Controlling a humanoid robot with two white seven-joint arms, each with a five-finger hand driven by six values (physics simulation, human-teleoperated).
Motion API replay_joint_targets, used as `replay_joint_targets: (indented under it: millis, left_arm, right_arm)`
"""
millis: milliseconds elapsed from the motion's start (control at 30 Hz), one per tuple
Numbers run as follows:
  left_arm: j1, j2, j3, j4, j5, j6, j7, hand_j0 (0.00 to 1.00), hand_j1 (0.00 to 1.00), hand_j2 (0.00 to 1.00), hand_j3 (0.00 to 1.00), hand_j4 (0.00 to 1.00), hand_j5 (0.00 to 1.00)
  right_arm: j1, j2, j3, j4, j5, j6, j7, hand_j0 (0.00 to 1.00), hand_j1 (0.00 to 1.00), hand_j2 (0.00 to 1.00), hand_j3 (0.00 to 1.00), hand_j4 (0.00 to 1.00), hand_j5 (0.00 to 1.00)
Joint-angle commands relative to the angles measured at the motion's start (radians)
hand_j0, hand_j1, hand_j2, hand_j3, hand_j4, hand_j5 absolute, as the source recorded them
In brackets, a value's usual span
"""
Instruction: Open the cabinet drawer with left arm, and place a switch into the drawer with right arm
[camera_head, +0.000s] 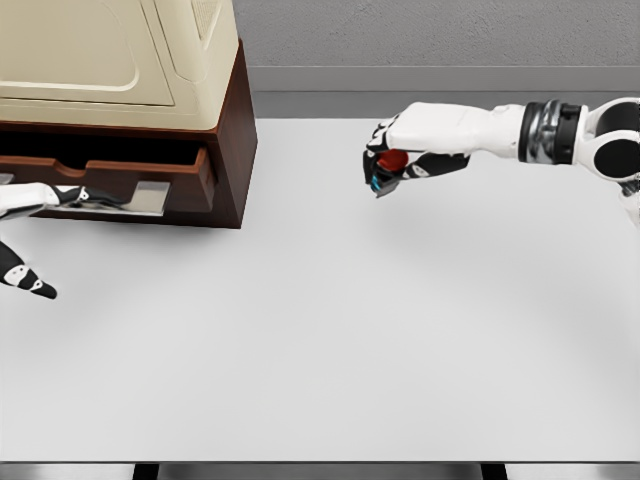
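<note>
White and bare, the flat tabletop (330, 350) filled most of the head view, with a grey wall (440, 30) running along its far edge. At the far left stood a dark brown wooden cabinet (235, 130) carrying a cream boxy appliance (110, 55) on its top. The cabinet's brown drawer (170, 180) was pulled partly out toward the near side, its dark inside just showing behind the front panel.

The left hand (30, 240) came in at the left edge, just in front of the drawer; two white fingers with black tips (40, 290) were spread apart, one reaching toward the drawer front and one pointing down to the near side, and it held nothing.

The right arm (560, 135) reached in from the right, well above the table at the far side. The right hand (405, 150) was curled around a small switch with a red part and a blue-green edge (388, 168), gripping it between fingers and thumb. The switch hung over open table, well to the right of the cabinet and apart from the drawer
</note>
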Motion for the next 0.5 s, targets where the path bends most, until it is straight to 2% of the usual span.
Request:
replay_joint_targets:
  millis: [0,467]
  left_arm:
    - [0.000,0.011,-0.007,0.006,-0.052,-0.022,0.000,1.00,1.00,1.00,1.00,1.00,1.00]
    - [0.021,0.034,-0.007,0.004,-0.052,-0.031,0.000,1.00,1.00,1.00,1.00,1.00,1.00]
  right_arm:
    - [0.000,0.011,0.006,0.000,-0.005,0.005,0.000,0.48,0.48,0.48,0.48,0.48,0.48]
    - [-0.041,0.089,0.041,0.005,-0.007,0.017,0.000,0.48,0.48,0.48,0.48,0.48,0.48]
